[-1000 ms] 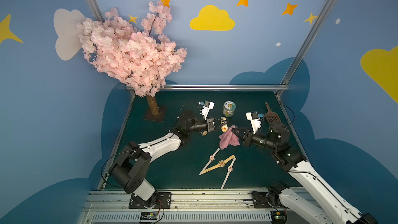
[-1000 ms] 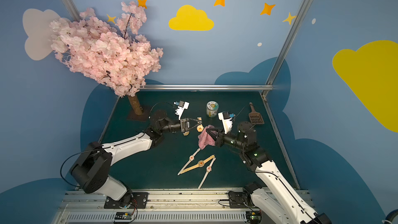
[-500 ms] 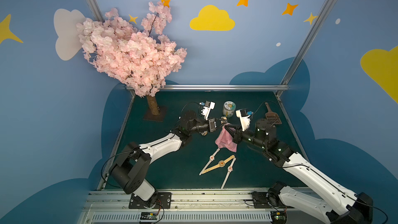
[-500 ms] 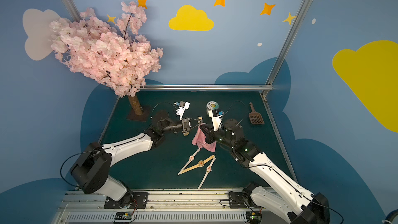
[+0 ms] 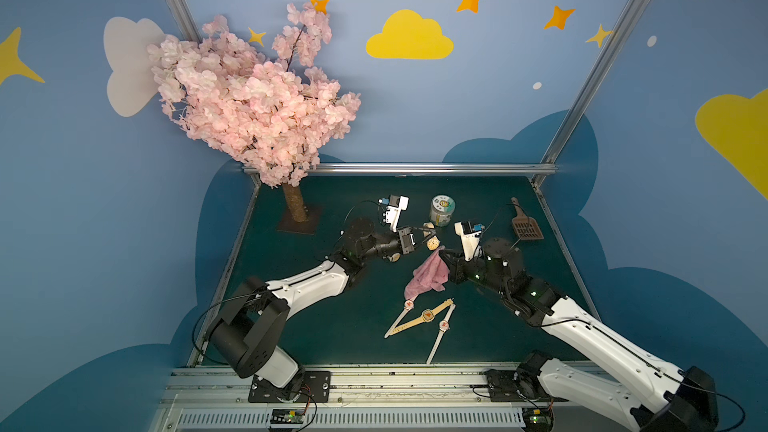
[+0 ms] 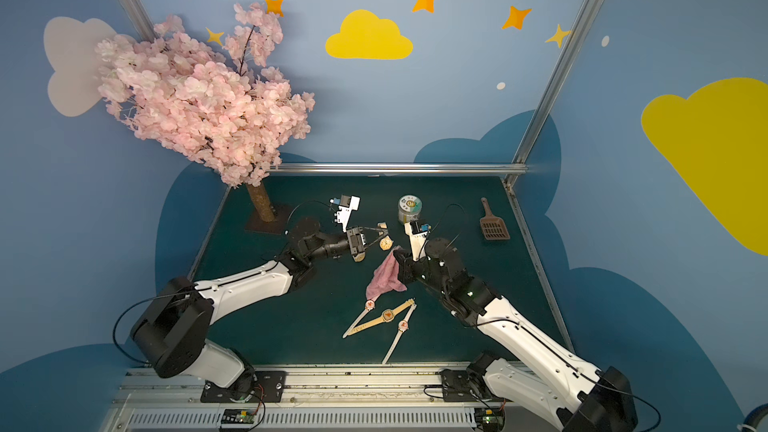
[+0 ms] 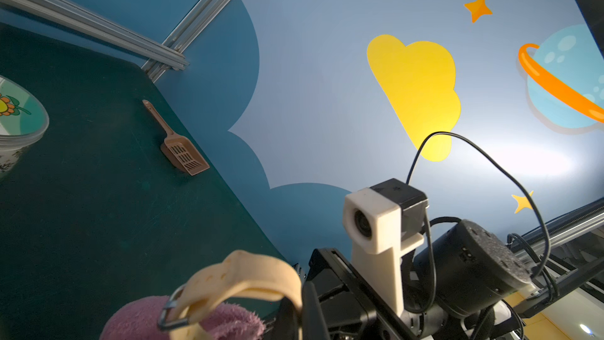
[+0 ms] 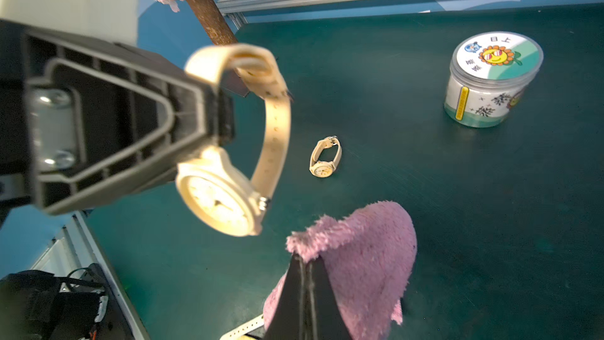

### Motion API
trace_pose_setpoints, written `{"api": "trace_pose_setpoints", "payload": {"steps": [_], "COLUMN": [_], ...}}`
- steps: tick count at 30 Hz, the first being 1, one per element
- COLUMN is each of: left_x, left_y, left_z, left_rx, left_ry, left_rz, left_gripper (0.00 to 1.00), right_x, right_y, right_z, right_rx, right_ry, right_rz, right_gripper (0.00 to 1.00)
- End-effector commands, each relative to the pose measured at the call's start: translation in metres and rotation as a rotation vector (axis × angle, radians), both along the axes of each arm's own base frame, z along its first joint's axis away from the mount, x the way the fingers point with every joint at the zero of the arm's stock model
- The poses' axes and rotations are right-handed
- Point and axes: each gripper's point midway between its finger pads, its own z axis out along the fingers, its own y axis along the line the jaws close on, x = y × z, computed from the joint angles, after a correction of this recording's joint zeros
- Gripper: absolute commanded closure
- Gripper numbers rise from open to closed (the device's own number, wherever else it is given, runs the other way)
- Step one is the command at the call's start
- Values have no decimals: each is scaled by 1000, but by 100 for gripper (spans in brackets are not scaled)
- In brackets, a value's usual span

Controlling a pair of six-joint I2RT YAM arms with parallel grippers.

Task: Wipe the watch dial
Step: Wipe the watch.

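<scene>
Right end effector (image 5: 443,258) is clamped shut on the pink cloth (image 5: 427,278). The cloth is bunched at the tips and the rest hangs toward the surface (image 5: 332,326).

Left end effector (image 5: 422,238) is closed on the strap of the cream watch (image 5: 432,244), holding it in the air above the surface. The dial (image 8: 215,201) tilts to face the right wrist camera, with the strap looped away behind it.

Key relation: the dial sits just ahead of the cloth's fuzzy top edge, on the left arm's side. It is near but apart, and the gap shows in the right wrist view.

The right arm holds the wiper. It likely needs a short push forward and toward the left arm to land the cloth on the glass. Risk: the watch may pivot on its strap under pressure.

A spare watch (image 8: 325,158) and a jar (image 8: 493,80) lie beyond and are not involved.
</scene>
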Motion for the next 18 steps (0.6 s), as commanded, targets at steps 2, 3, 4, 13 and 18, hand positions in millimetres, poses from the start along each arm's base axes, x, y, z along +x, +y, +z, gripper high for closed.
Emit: {"api": "trace_pose_setpoints", "payload": {"steps": [2, 3, 4, 13, 18], "left_x": [2, 3, 4, 8, 2], "left_y": [9, 10, 11, 13, 7], "left_z": [12, 12, 11, 5, 7], "left_rx": [-40, -40, -41, -35, -38], "left_ry": [-17, -13, -10, 6, -3], "left_rz": [22, 26, 30, 29, 8], "left_gripper": [97, 97, 97, 97, 97], "right_x": [-5, -7, -10, -42, -27], "right_y": [-8, -9, -9, 17, 27], "right_z": [10, 12, 15, 67, 75], "right_rx": [3, 5, 10, 176, 182], "right_ry": [-31, -34, -41, -152, -180], "right_rz": [-19, -14, 1, 239, 231], "right_gripper": [100, 100, 100, 100, 100]}}
